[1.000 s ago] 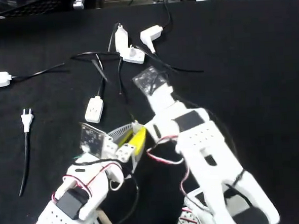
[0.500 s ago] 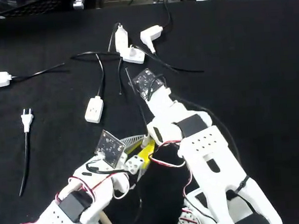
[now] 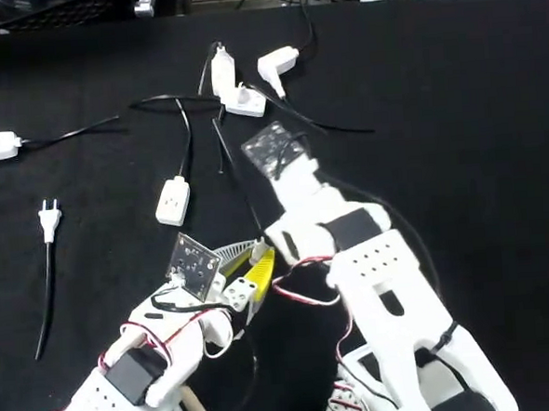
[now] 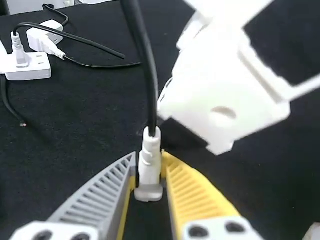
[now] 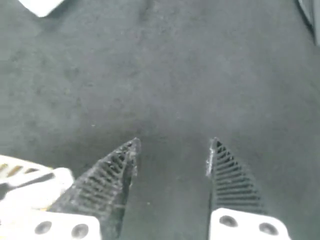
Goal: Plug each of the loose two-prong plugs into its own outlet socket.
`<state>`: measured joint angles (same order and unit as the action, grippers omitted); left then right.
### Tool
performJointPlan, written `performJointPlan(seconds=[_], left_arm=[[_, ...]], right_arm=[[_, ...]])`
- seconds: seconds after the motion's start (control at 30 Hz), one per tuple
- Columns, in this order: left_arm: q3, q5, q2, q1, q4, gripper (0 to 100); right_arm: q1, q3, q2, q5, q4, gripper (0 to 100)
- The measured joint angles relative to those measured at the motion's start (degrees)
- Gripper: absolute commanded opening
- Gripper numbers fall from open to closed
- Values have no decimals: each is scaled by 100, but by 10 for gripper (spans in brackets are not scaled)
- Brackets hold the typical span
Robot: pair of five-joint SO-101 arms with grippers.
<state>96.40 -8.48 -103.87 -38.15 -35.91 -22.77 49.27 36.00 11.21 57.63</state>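
Judging overall, two sockets appear filled. A white plug [image 4: 149, 172] is clamped in the left gripper [image 4: 148, 159], the right gripper [image 5: 172, 150] is held partly open, and a loose plug [image 3: 49, 217] lies unplaced.

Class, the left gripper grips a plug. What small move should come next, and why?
Probably carry the left gripper toward the free socket: it is shut on the white plug, and that socket lies nearby with nothing in it. The right gripper is open and empty.
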Motion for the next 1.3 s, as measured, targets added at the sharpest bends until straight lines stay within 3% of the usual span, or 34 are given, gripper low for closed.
performJointPlan(seconds=[0.77, 1.03, 1.3], left_arm=[[0, 0, -9, 9, -9, 30], [0, 0, -9, 132, 9, 30], [0, -53, -9, 369, 404, 30]], right_arm=[[-668, -686, 1134, -18, 765, 217], [-967, -967, 1143, 413, 1213, 93], [-1108, -1108, 1143, 475, 1538, 90]])
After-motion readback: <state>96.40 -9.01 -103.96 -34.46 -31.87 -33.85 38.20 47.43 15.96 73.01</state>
